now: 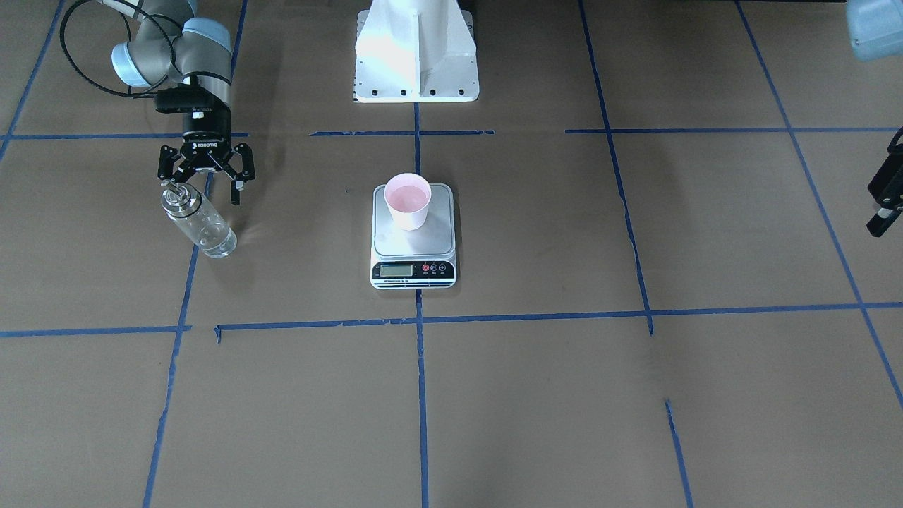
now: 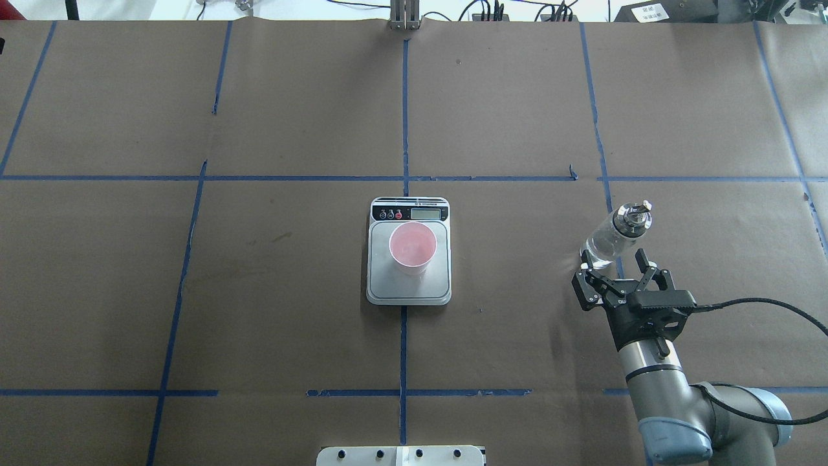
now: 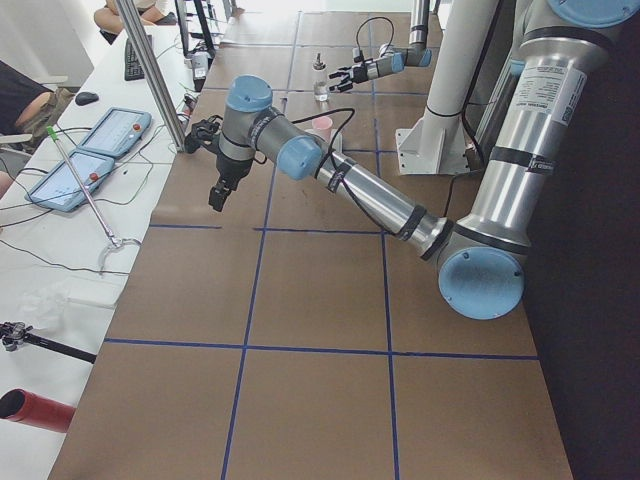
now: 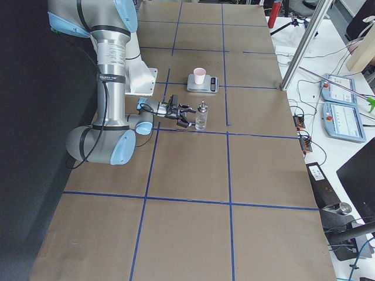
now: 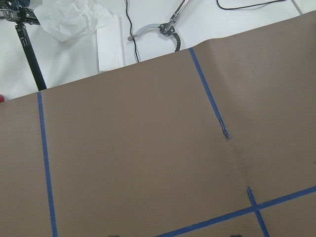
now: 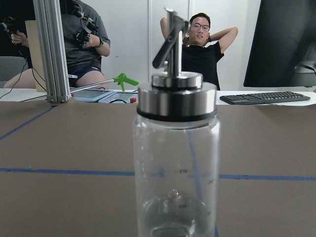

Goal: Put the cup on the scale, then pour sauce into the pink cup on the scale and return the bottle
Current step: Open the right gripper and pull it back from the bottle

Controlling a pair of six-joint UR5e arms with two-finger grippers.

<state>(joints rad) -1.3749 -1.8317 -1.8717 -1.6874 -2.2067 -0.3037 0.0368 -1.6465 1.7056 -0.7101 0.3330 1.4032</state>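
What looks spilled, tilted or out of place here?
Nothing stands out. The pink cup stands upright on the scale, the glass bottle stands upright on the table, and no spill shows. The right hand is open next to the bottle.

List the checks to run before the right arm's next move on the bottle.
1. Pink cup upright on the scale plate: ok.
2. Glass bottle upright on the table: ok.
3. Right gripper open, with the bottle centred in its wrist view: ok.
4. Left gripper far from scale and bottle: ok.
5. Sauce level in the bottle: cannot tell.
6. Scale display reading: cannot tell, too small.
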